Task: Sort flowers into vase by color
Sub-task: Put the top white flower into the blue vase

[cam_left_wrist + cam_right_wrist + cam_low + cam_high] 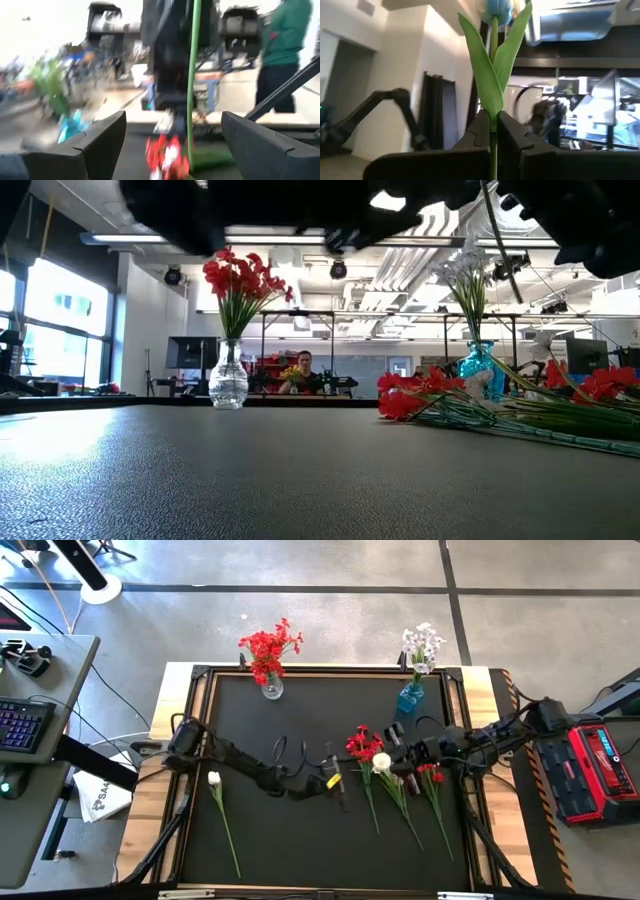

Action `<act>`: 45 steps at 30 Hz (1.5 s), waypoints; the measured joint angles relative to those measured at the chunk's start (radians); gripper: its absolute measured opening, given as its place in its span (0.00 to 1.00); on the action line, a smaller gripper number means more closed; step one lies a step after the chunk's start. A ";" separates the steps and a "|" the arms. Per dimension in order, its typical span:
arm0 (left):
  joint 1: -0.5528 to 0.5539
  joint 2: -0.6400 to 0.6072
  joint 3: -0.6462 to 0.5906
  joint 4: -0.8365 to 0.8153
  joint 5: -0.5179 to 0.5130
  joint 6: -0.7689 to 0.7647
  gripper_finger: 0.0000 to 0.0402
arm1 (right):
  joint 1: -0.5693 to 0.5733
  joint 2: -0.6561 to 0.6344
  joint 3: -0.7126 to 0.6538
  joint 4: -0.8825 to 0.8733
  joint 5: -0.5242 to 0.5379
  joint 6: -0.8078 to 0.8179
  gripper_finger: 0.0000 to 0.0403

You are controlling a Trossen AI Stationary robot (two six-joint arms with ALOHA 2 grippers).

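The right claw pinches a white flower by its stem above the dark counter; the left claw gapes empty beside it.

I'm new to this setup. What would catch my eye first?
Two vases at the table's far edge: a clear vase holding red flowers and a blue vase holding white flowers. At mid-table, the right pincer is shut on a leafy flower stem, with loose flowers lying below it.
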 joint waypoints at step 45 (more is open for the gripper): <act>0.040 -0.002 0.217 -0.222 0.374 0.068 0.23 | 0.129 0.000 -0.001 -0.076 0.045 -0.102 0.00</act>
